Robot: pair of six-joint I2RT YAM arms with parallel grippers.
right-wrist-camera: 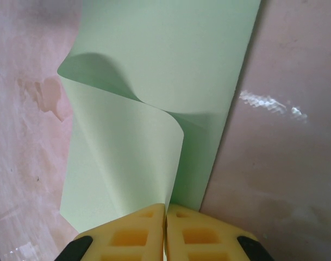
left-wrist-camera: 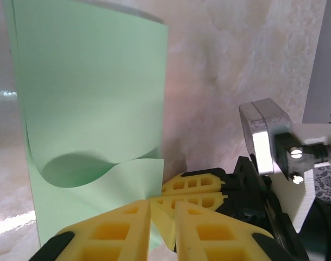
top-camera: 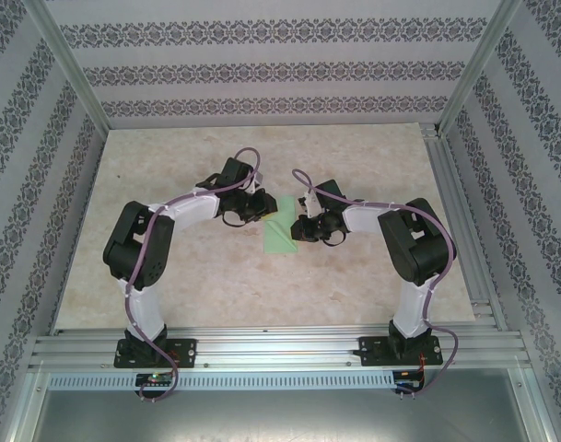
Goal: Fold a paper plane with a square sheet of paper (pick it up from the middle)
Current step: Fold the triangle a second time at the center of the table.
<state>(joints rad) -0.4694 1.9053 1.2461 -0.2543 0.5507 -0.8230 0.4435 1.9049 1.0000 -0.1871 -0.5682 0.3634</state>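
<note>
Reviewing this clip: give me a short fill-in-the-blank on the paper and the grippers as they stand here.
1. The sheet of paper is light ____.
2. It lies on the table, ____ the left gripper and the right gripper.
3. The right gripper is ____ on one edge of the paper, which curls upward there.
4. Both grippers have ____ fingers.

Missing words: green; between; shut; yellow.

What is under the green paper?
The square sheet of paper lies on the marbled table, which shows around it. Its curled-over flap covers part of the sheet itself. The table patch right beneath is hidden.
</note>
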